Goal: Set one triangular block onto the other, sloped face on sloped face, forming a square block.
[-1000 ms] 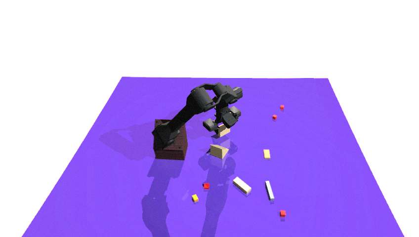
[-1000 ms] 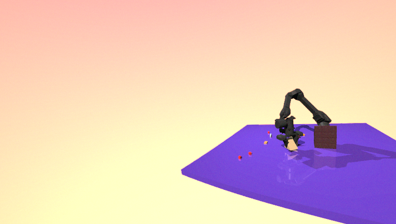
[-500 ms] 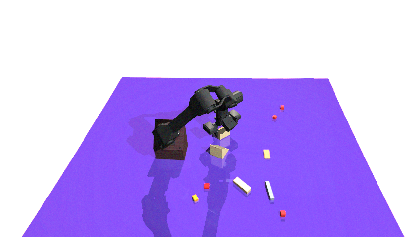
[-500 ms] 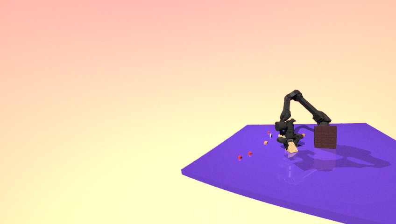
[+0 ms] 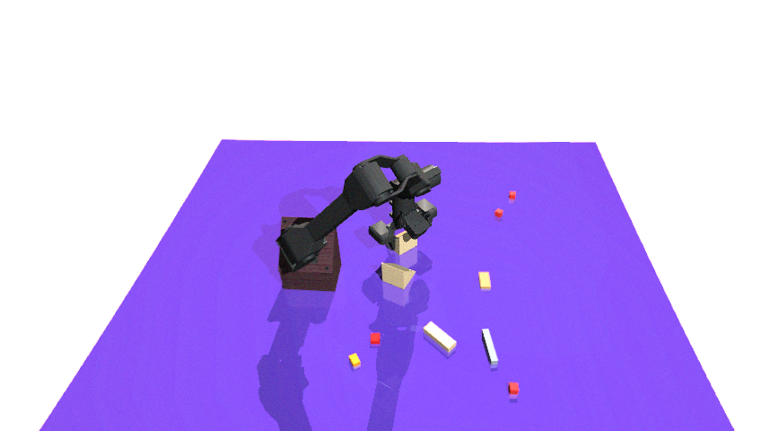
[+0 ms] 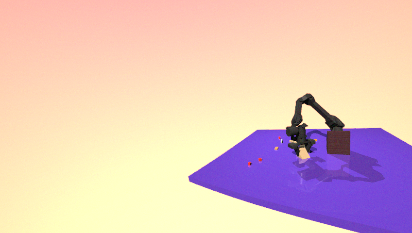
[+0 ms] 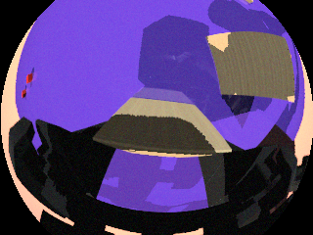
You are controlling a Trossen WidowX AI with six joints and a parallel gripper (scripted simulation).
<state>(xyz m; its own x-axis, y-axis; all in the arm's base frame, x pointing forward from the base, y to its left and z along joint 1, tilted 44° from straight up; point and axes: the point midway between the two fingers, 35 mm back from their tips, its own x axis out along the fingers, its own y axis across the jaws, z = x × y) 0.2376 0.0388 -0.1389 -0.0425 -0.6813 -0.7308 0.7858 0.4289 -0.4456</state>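
Observation:
One tan triangular block (image 5: 407,246) (image 6: 303,153) (image 7: 156,128) is low at the table between my fingertips, a long side face toward the wrist camera. The finger pads stand at its two ends. Whether it rests fully on the table is hard to tell. My gripper (image 5: 406,241) (image 6: 303,151) is closed on it. The other triangular block (image 5: 397,276) (image 7: 254,66) stands apart on the table, nearer the top camera, and shows at the upper right in the wrist view. It is hidden behind the hand in the exterior view. The blocks do not touch.
The dark wooden base (image 5: 310,280) (image 6: 338,142) is beside the blocks. A cream plank (image 5: 439,337), a pale bar (image 5: 489,347), a yellow-tan block (image 5: 484,280), an orange block (image 5: 354,359) and several red cubes (image 5: 375,338) (image 6: 260,159) lie around on the purple table (image 5: 587,320).

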